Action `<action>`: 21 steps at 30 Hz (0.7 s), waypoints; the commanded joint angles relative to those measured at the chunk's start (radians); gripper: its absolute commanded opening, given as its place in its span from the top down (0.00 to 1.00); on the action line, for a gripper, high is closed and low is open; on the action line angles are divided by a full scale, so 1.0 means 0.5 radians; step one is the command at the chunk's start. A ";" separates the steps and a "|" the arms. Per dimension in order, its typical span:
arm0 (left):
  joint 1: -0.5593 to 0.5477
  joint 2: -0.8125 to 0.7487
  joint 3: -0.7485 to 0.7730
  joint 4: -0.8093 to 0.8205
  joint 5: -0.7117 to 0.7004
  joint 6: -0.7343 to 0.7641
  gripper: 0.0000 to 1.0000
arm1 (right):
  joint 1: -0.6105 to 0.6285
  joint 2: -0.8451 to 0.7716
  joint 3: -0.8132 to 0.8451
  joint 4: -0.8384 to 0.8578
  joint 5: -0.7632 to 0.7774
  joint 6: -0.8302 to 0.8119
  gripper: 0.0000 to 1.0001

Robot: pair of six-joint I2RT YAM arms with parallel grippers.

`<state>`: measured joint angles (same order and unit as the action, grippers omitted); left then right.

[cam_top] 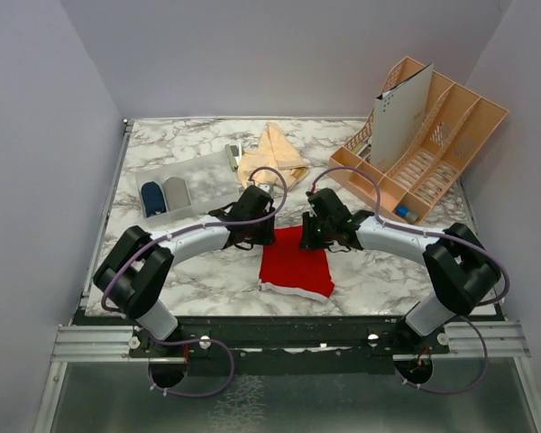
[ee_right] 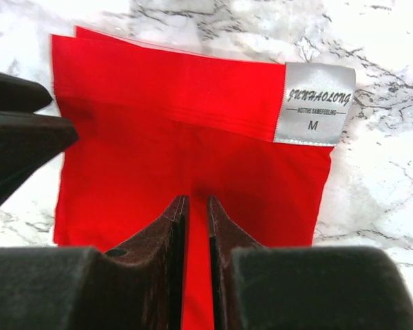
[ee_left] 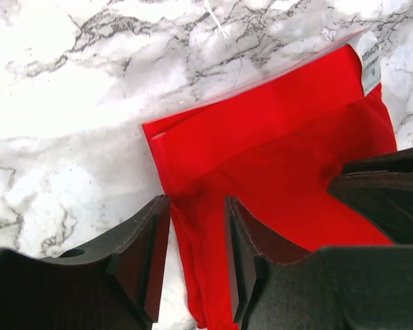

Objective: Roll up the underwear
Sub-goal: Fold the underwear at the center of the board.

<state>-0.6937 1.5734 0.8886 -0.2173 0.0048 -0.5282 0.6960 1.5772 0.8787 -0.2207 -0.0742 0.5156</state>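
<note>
Top view: the red underwear (cam_top: 296,262) lies flat as a folded rectangle on the marble table (cam_top: 162,144), its white trim along the near edge. Beyond it lies a peach underwear (cam_top: 272,155), loosely heaped. Left of the red underwear and farther back stands a clear tray (cam_top: 207,176) holding 2 things side by side: a dark blue bundle (cam_top: 151,197) and a grey bundle (cam_top: 175,191). Right of the red underwear and farther back sits a slotted organizer (cam_top: 460,126). A tall white card (cam_top: 401,117) stands in 1 of its compartments. A small blue item (cam_top: 404,213) shows at its near end, but I cannot tell whether it is inside or just beside.

Left wrist view: the left tool (ee_left: 196,206) is over the red underwear's side edge, partly open with a clear gap between its fingers (ee_left: 151,254). The cloth's edge runs under that gap and nothing is gripped. A white label (ee_left: 369,62) sits at the underwear's far corner.

Right wrist view: the right tool (ee_right: 196,203) is closed down to 1 thin slit, its tips on the middle of the red underwear. Red shows in the slit, but I cannot tell whether a fold is pinched there. The label, marked M, lies at the underwear's far right corner, on a folded band along its far edge.
</note>
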 commanded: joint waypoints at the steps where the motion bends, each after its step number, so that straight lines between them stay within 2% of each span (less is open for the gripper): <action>1: 0.051 0.143 0.060 0.072 -0.018 0.198 0.58 | -0.008 0.125 -0.051 -0.054 0.103 0.020 0.81; 5: 0.126 0.301 0.050 0.054 -0.071 0.247 0.65 | -0.008 0.184 -0.092 -0.119 0.213 -0.018 0.81; 9: 0.140 0.344 0.046 -0.014 -0.179 0.231 0.66 | -0.008 0.157 -0.017 -0.232 0.336 -0.036 0.81; 12: 0.139 0.276 0.026 0.021 -0.118 0.234 0.65 | -0.008 0.085 0.107 -0.263 0.307 -0.135 0.81; 16: 0.139 0.137 0.021 0.068 -0.013 0.228 0.58 | -0.009 -0.031 0.213 -0.172 0.164 -0.164 0.79; 21: 0.143 0.015 0.048 0.032 0.109 0.208 0.43 | -0.025 0.124 0.362 -0.206 0.416 -0.098 0.78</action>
<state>-0.6273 1.6531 0.9085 -0.1715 0.0025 -0.4244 0.6922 1.5948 0.9974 -0.2996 0.0319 0.4618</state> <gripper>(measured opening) 0.506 0.213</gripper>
